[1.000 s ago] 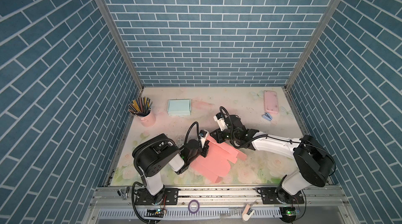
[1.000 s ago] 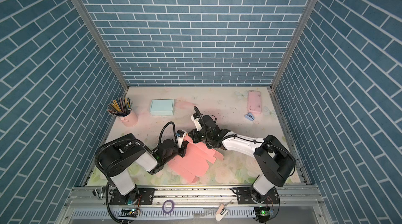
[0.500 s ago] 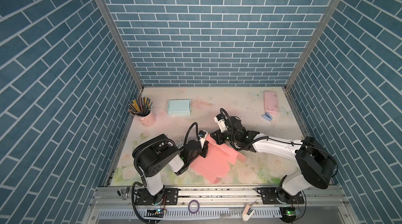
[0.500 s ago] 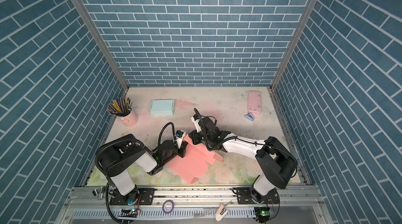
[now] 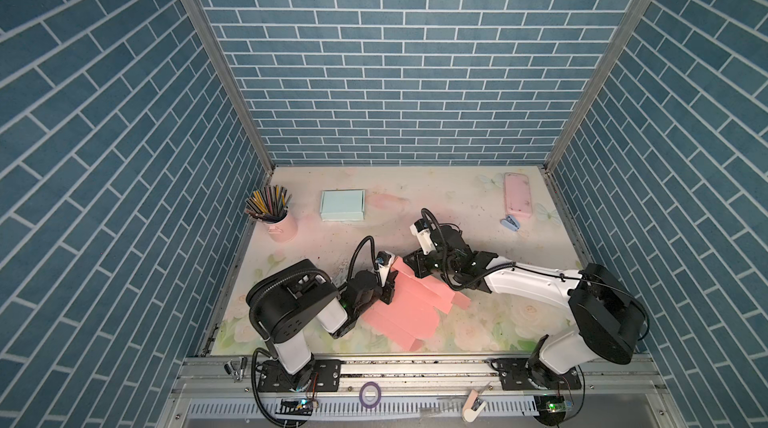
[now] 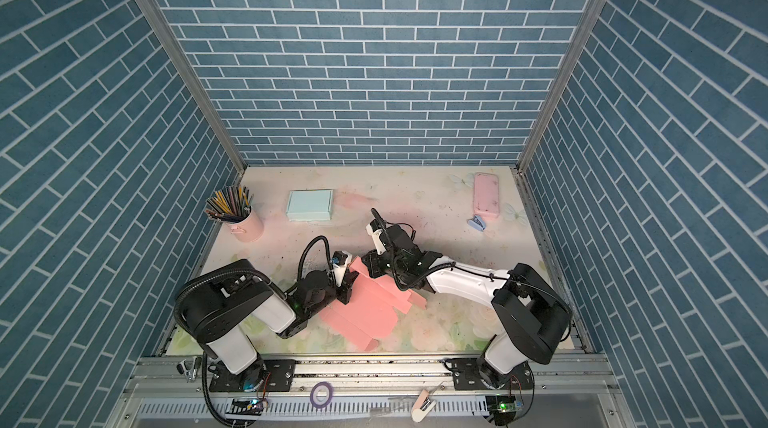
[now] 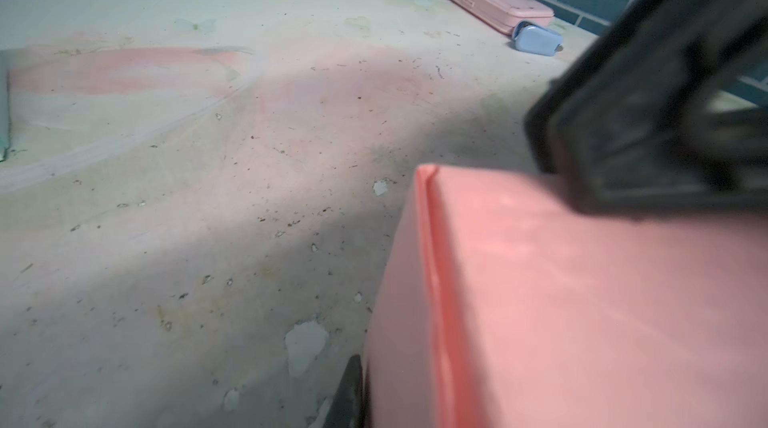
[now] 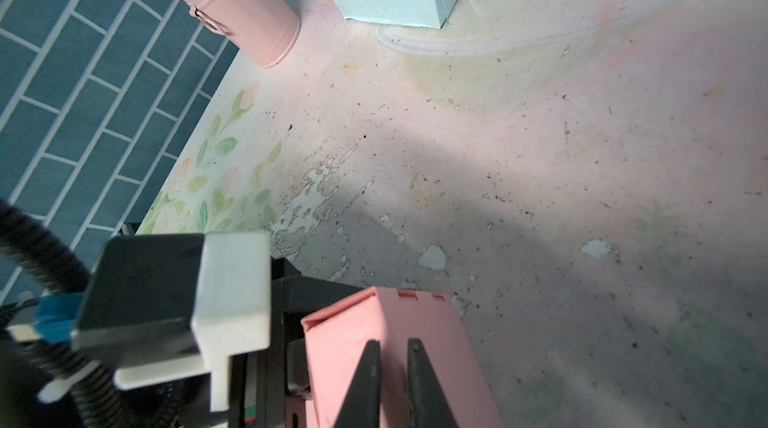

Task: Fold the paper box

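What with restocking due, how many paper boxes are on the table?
2: the pink paper box, partly folded, front middle; the light blue box, back left. None seems hidden.

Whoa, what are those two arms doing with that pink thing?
Two robot arms are folding a pink paper box that lies mostly flat on the table. The left gripper pinches its left edge, where one panel is bent up. The right gripper, fingers almost together, seems to press on that raised panel. The box has not taken shape yet.
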